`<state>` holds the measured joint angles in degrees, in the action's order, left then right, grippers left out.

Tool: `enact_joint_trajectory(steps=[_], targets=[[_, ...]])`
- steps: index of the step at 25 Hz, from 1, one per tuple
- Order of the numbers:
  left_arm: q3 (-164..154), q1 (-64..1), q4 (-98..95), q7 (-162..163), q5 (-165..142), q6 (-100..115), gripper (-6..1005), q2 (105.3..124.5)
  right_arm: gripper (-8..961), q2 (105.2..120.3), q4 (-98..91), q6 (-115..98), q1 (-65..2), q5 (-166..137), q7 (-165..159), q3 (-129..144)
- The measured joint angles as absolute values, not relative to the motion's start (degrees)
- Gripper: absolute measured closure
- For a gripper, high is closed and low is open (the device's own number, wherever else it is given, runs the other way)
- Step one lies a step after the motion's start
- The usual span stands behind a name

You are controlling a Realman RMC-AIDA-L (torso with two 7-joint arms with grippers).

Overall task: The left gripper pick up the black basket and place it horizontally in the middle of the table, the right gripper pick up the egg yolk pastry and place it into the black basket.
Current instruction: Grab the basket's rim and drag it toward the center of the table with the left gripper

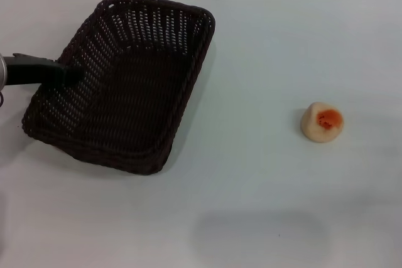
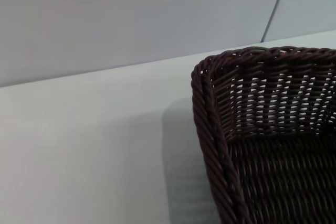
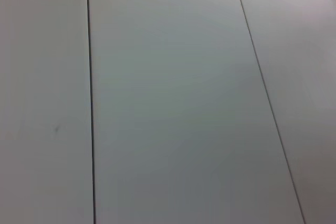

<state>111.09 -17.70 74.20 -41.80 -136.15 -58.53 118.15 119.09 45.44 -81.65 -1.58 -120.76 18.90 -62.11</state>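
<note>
Left gripper point(image 1: 70, 72) – slim matte black jaw, silver cylindrical segment behind.

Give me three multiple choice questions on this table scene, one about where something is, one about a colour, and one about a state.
1. Where is the egg yolk pastry?
A. inside the black basket
B. on the table, to the basket's right
C. in a gripper

2. What colour is the pastry's patch?
A. green
B. blue
C. orange-red

3. What does the basket hold?
A. nothing
B. the pastry
C. a cup

B: it sits on bare tabletop, apart from the basket.
C: the patch is orange-red.
A: only weave shows inside; the left gripper is at its left rim.
</note>
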Motion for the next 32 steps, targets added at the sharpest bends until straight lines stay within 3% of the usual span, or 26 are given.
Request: enact_joint_trajectory(steps=[5,10,20,28,32], targets=[[111.10,-18.01,74.12,-41.76,-136.16,-58.57,653,118.12,253,119.09,45.44,-81.65,-1.59,-120.76,18.90,-62.19],[111.12,-18.03,74.09,-41.75,-136.15,-58.56,776,118.12,253,119.09,45.44,-81.65,-1.58,-120.76,18.90,-62.23],[113.23,-19.86,74.83,-43.09,-135.87,-60.23,785,117.61,254,119.09,45.44,-81.65,-1.67,-120.76,18.90,-62.23],[124.53,-26.07,75.12,-50.94,-133.33,-70.60,793,117.55,254,119.09,45.44,-81.66,-1.58,-120.76,18.90,-62.33],[127.20,-29.01,74.89,-54.21,-130.73,-75.22,797,116.38,254,119.09,45.44,-81.71,-1.50,-120.76,18.90,-62.37]])
